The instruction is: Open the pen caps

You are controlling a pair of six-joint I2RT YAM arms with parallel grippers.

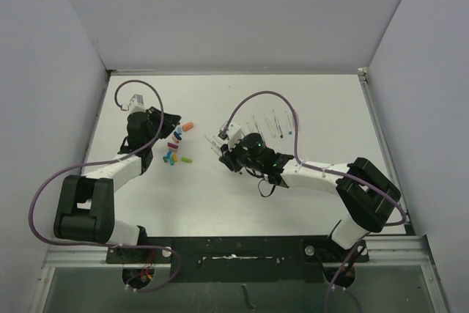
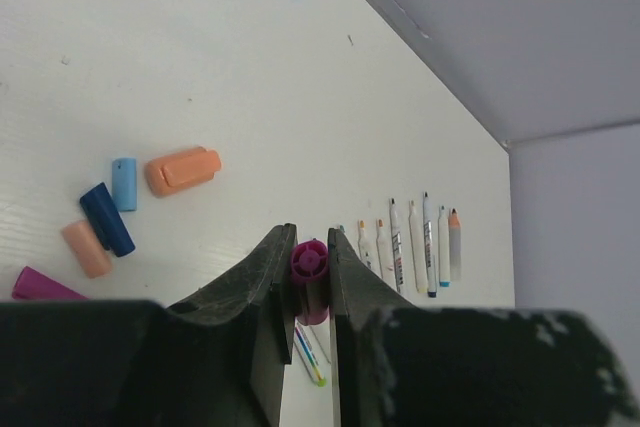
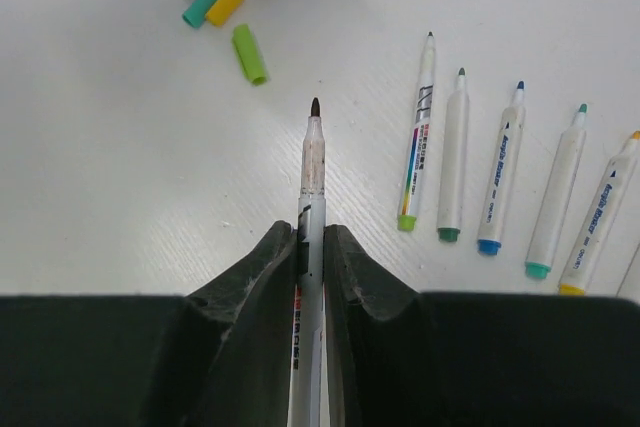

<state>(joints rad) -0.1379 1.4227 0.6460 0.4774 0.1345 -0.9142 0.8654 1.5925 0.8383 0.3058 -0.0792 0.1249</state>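
Observation:
My left gripper is shut on a magenta pen cap, held end-on above the table; in the top view it hangs just left of the loose pen caps. Below it lie a fat orange cap, a light blue cap, a dark blue cap and a peach cap. My right gripper is shut on an uncapped pen with a dark tip, pointing towards the caps; it sits mid-table in the top view. A green cap lies nearest that tip.
A row of uncapped pale pens lies to the right of the held pen and also shows in the left wrist view. Yellow and teal caps lie in the pile. White walls enclose the table.

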